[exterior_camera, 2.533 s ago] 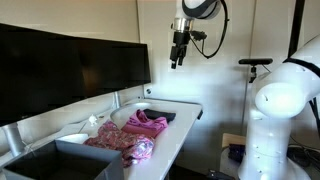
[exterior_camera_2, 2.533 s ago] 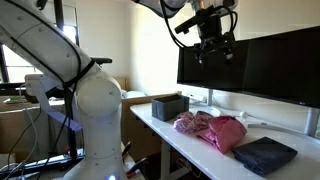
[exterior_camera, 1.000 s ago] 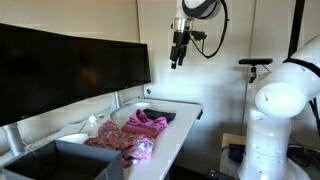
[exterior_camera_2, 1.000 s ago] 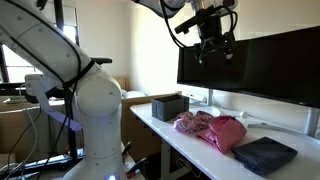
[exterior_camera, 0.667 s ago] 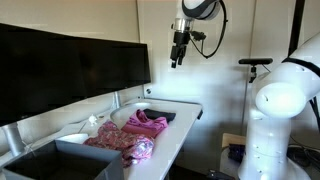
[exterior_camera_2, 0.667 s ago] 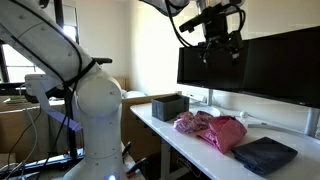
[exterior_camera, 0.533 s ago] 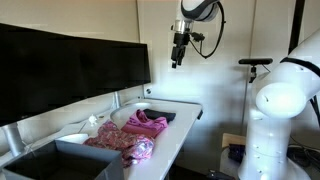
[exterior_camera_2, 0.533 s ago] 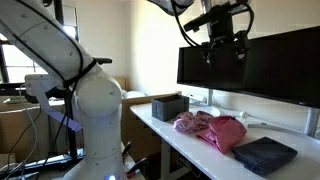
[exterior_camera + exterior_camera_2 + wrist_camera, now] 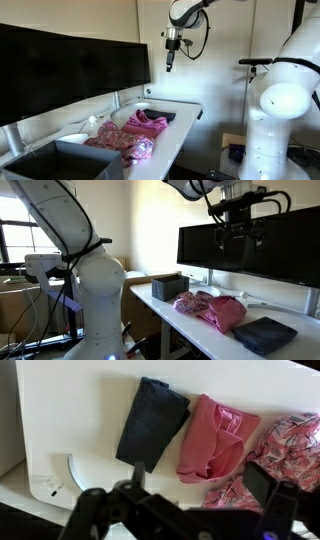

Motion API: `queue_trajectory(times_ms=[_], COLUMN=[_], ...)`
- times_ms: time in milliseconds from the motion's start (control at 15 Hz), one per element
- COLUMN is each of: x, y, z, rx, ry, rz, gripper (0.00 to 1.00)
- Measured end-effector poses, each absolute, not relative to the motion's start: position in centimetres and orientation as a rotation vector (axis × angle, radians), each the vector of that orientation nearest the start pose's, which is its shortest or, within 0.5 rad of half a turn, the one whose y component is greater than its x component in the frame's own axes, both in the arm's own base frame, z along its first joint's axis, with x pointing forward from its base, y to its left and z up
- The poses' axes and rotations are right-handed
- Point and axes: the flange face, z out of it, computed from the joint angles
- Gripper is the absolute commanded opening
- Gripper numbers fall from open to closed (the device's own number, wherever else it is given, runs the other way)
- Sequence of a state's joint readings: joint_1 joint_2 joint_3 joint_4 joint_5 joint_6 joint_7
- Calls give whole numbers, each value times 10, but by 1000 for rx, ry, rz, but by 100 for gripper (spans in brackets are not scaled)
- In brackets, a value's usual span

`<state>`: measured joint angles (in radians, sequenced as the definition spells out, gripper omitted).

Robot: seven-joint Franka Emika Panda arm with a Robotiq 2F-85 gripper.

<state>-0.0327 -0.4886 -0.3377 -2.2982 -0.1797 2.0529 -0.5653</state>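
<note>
Hanging high above the table [image 9: 165,310] with its fingers spread and empty, the pincer [image 9: 238,238] sits close to the monitor [image 9: 290,252]. A careless descent could clip the screen, or pinch two touching garments together. Below lie three cloths, one dark cloth [image 9: 150,422], one pink cloth [image 9: 215,438] and one floral cloth [image 9: 290,445], plus one grey bin [image 9: 170,286].

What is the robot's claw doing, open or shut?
Open. The gripper hangs high in the air, and in the wrist view its fingers stand wide apart with nothing between them.
</note>
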Motion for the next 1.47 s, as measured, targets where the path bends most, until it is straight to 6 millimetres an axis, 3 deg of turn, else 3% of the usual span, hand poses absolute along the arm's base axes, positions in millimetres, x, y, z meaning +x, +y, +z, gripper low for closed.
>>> queue_trajectory(times_ms=[267, 533, 1000, 1467], x=[421, 446, 486, 501], y=[-170, -145, -95, -87], z=[523, 508, 479, 449], rx=[-3182, -3177, -3224, -3230], ry=[-529, -496, -223, 135], rz=[-238, -183, -107, -109], gripper=[100, 100, 100, 100])
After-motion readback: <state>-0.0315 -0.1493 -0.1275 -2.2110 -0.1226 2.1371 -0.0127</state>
